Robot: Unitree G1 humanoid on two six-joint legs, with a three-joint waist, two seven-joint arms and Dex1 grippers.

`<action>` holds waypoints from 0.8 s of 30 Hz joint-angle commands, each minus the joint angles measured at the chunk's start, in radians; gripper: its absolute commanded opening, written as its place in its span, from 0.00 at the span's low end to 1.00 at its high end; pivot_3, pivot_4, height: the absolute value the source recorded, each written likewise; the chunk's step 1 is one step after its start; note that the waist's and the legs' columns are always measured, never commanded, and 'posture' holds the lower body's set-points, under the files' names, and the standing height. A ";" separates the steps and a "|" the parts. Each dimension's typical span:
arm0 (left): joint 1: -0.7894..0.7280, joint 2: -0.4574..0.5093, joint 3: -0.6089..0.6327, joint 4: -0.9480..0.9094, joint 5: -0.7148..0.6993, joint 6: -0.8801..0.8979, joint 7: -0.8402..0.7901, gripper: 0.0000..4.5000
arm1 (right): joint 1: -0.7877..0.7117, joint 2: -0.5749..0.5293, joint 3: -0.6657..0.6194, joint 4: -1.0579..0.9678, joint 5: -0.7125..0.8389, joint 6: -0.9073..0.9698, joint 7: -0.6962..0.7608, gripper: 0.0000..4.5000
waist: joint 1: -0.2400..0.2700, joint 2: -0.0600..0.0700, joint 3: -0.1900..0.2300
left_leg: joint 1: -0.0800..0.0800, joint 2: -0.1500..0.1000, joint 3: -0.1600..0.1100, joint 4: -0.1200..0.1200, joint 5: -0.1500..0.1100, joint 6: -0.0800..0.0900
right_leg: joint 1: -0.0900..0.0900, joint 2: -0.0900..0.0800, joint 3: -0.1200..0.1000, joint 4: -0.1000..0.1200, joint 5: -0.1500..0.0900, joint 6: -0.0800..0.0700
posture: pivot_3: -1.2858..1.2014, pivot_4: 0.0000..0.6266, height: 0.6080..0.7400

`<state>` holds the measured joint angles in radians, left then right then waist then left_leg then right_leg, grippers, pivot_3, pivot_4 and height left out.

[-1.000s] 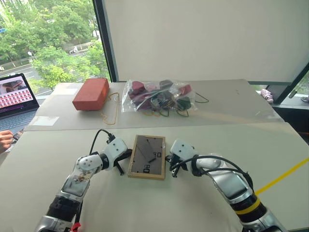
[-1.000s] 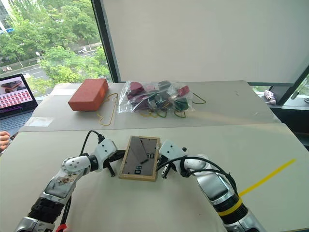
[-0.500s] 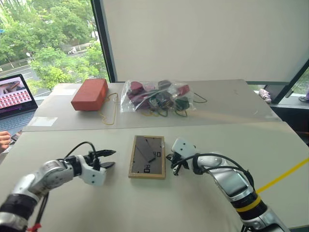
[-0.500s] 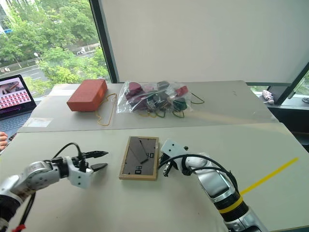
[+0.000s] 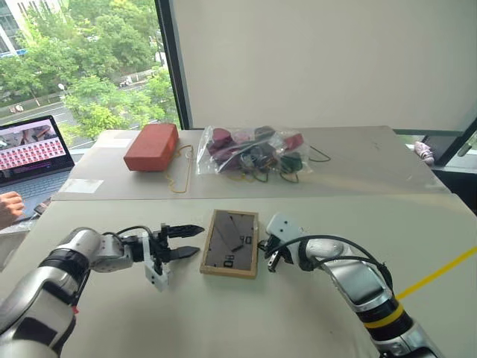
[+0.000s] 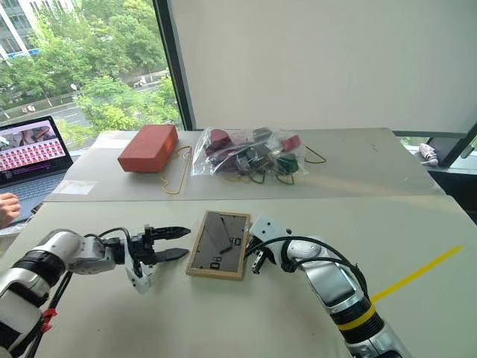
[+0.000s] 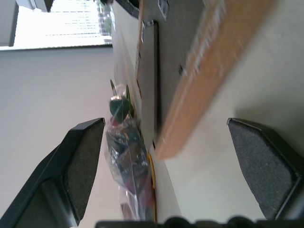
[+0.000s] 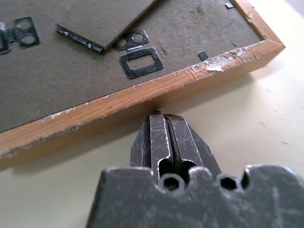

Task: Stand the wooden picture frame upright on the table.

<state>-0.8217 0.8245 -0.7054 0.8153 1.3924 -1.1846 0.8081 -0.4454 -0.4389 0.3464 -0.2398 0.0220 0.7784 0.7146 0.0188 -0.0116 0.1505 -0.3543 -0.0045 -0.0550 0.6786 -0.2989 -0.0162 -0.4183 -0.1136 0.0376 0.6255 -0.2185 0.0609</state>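
1. While the wooden picture frame [image 5: 230,243] lies flat, back side up, near the lower middle of the head view, its dark grey backing, easel leg and metal clips face the ceiling.
2. It rests on the desk [image 5: 246,313], a wide beige-white top, and is not standing.
3. To the left of the frame, the left end effector [image 5: 187,242] hovers just beside the frame's left edge with its two black fingers spread wide; nothing sits between them.
4. In the left wrist view the frame's wooden edge [image 7: 209,71] shows ahead between the parted fingers [image 7: 83,164], apart from both.
5. On the frame's right side, the right end effector [image 8: 160,124] has its fingers pressed together, holding nothing, with the tips touching the frame's light-wood edge [image 8: 142,99].
6. Toward the upper middle of the head view, on the far desk, lies a clear plastic bag [image 5: 252,151] stuffed with dark and red items.
7. Left of the bag sits a red-orange block [image 5: 151,147].
8. At the left edge, a laptop [image 5: 31,153] stands open with a person's hand [image 5: 9,206] below it.
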 commanded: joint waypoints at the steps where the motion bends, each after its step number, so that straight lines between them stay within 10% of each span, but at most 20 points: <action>1: 0.008 -0.075 -0.108 -0.004 0.019 -0.056 0.007 1.00 | -0.016 0.017 0.002 -0.033 0.011 0.005 -0.011 0.00 | 0.000 0.000 0.000 | 0.000 0.000 0.000 0.000 0.000 0.000 | 0.000 0.000 0.000 0.000 0.000 0.000 | 0.52 0.24 1.00; 8: 0.000 -0.053 -0.119 -0.021 -0.045 -0.130 -0.008 0.90 | -0.022 0.011 -0.007 -0.020 0.009 0.007 -0.018 0.00 | -0.011 -0.001 0.000 | -0.002 0.000 0.000 0.000 0.000 0.000 | -0.002 0.000 0.000 -0.001 0.000 0.000 | 0.52 0.24 1.00; 16: 0.033 -0.008 -0.134 -0.044 -0.043 -0.090 0.003 0.27 | -0.049 -0.028 -0.052 0.058 -0.005 0.022 -0.043 0.00 | -0.033 -0.001 0.000 | -0.002 0.001 0.000 0.000 0.000 0.000 | -0.003 0.000 0.000 0.000 0.000 0.000 | 0.52 0.24 1.00; 24: 0.073 -0.011 -0.128 -0.061 -0.074 -0.063 -0.031 0.26 | -0.260 0.020 -0.205 0.145 0.122 0.109 -0.026 0.13 | -0.040 0.000 0.000 | -0.001 0.001 0.001 0.000 0.000 0.000 | -0.003 0.001 0.001 0.001 0.000 0.000 | 0.52 0.24 1.00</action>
<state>-0.7882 0.8205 -0.7974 0.7529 1.2963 -1.2585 0.8091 -0.6492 -0.4353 0.1967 -0.0662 0.0875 0.8620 0.6758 -0.0212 -0.0120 0.1503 -0.3548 -0.0038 -0.0544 0.6782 -0.2990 -0.0160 -0.4218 -0.1130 0.0383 0.6274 -0.2184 0.0607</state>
